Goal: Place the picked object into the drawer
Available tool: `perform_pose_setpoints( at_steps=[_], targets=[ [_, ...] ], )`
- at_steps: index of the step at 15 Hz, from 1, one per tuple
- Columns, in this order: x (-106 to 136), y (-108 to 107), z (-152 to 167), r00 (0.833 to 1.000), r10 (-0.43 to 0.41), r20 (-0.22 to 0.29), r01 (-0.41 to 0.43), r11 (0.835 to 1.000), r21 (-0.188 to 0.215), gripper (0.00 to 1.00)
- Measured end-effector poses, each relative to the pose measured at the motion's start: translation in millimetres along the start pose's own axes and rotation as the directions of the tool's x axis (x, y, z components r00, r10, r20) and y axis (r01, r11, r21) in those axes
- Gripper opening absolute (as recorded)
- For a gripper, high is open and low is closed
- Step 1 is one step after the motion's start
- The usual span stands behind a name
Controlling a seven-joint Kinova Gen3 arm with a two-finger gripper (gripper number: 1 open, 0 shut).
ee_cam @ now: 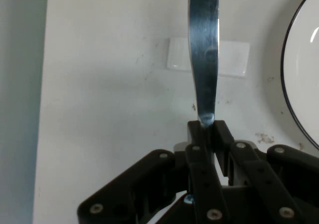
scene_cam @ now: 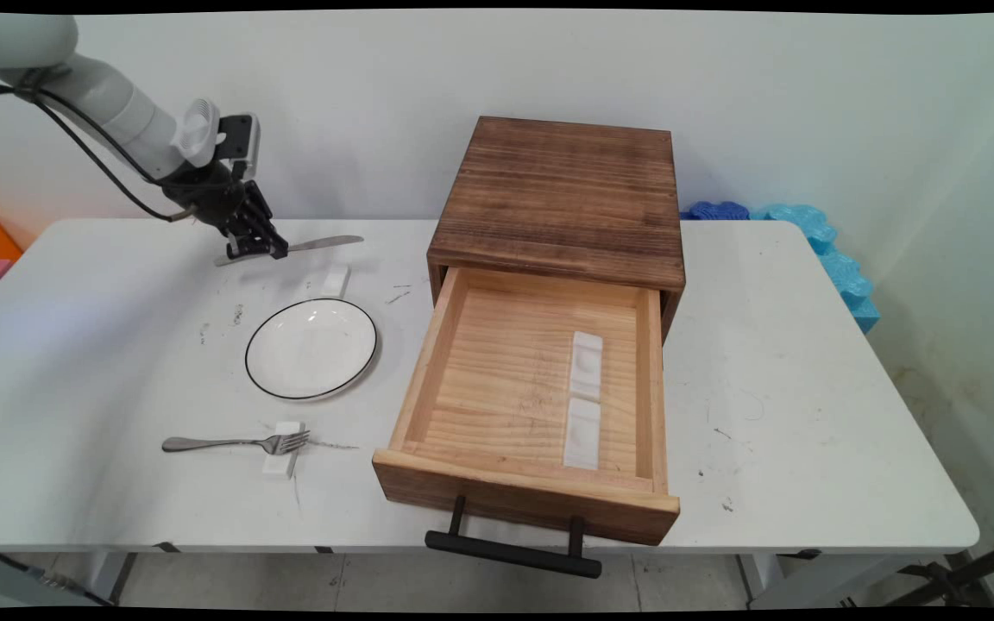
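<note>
- Nearest the camera, the black drawer handle (scene_cam: 512, 552) juts past the near edge of the tabletop (scene_cam: 808, 414); the drawer (scene_cam: 531, 388) it belongs to stands pulled fully out of the dark wooden cabinet (scene_cam: 562, 194).
- Two white rests (scene_cam: 584, 400) lie end to end on the drawer floor, toward its right side; no cutlery lies in the drawer.
- Left of the drawer front, a fork (scene_cam: 234, 444) lies flat with its tines propped on a small white block (scene_cam: 282, 448), handle pointing left.
- Farther back, a white plate (scene_cam: 311, 348) with a dark rim sits bare, between the fork and the back edge of the table.
- Just beyond the plate lies another white block (scene_cam: 335, 280), with nothing resting on it.
- At the far left, the gripper (scene_cam: 257, 249) has its fingers (ee_cam: 199, 149) closed tight on the handle end of a table knife (scene_cam: 324, 243); the hand view shows the blade (ee_cam: 203, 50) running straight out from between them.
- That knife appears raised clear of the tabletop, blade pointing right and hanging over the bare block, well apart from the drawer.
- As things lie: the drawer is already open, the knife is gripped and off its block, and the fork sits untouched on its own; both rests in the drawer are unoccupied.
</note>
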Motion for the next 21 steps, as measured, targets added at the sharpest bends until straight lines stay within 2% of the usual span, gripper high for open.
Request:
perform_pose_setpoints(
  at_steps=[10,17,21],
  targets=[
    [32.1,20.2,-40.1,0.999,0.04,-0.014,-0.039,0.999,0.03,0.0],
    [70.1,50.3,-70.8,0.995,0.088,-0.047,-0.086,0.996,0.032,0.0],
    [102.7,74.3,-83.5,0.989,0.13,-0.075,-0.129,0.992,0.019,0.0]
  ],
)
